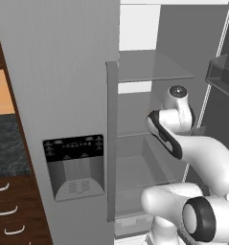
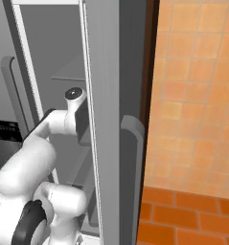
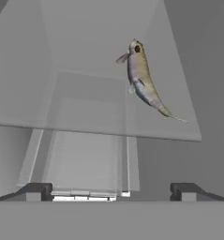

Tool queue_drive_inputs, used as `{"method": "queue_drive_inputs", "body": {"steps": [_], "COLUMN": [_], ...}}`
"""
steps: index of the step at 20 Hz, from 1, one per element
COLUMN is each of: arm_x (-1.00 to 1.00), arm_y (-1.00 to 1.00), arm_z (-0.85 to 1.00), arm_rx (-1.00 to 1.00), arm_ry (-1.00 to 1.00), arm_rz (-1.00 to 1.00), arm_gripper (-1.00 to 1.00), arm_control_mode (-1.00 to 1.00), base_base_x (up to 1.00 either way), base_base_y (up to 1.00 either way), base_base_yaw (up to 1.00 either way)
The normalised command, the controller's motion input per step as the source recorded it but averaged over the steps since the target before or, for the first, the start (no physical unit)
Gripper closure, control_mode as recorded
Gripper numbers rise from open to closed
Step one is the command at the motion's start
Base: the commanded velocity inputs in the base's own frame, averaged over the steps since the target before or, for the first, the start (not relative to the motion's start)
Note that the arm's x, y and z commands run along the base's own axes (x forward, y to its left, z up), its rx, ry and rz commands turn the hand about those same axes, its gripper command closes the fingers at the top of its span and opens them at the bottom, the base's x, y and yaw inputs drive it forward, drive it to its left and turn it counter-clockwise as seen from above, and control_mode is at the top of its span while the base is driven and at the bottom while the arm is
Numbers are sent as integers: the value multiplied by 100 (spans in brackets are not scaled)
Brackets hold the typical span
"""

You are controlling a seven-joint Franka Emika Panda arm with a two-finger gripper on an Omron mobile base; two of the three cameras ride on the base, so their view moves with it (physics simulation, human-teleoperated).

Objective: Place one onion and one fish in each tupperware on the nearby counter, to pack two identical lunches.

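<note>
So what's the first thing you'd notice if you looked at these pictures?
The fish jumps out: a small silvery one lying alone on a glass shelf inside the open fridge, in the hand view. The big white robot arm reaches into the fridge, past the grey door with the ice dispenser on the left. The end effector is open, and the fish lies ahead of it, not touched.

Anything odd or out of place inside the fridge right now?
Nothing stands out. One fish lies flat on a glass shelf in the open fridge, intact and clear of the gripper, whose jaws are open.
</note>
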Motion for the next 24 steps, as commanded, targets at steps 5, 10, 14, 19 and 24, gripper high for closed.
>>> {"method": "queue_drive_inputs", "body": {"steps": [5, 10, 14, 19, 24], "arm_x": [85, 52, 44, 52, 45], "arm_y": [-18, -27, -26, -22, -11], "arm_z": [-40, -34, -34, -4, -21], "arm_rx": [-4, -2, 0, 0, 0], "arm_ry": [2, 0, 0, 0, 0], "arm_rz": [0, 0, 1, 1, 7], "arm_gripper": [-100, -100, -100, -100, -100], "arm_control_mode": [-100, -100, -100, -100, -100], "base_base_x": [0, 0, 0, 0, 0], "base_base_y": [0, 0, 0, 0, 0], "base_base_yaw": [0, 0, 0, 0, 0]}}
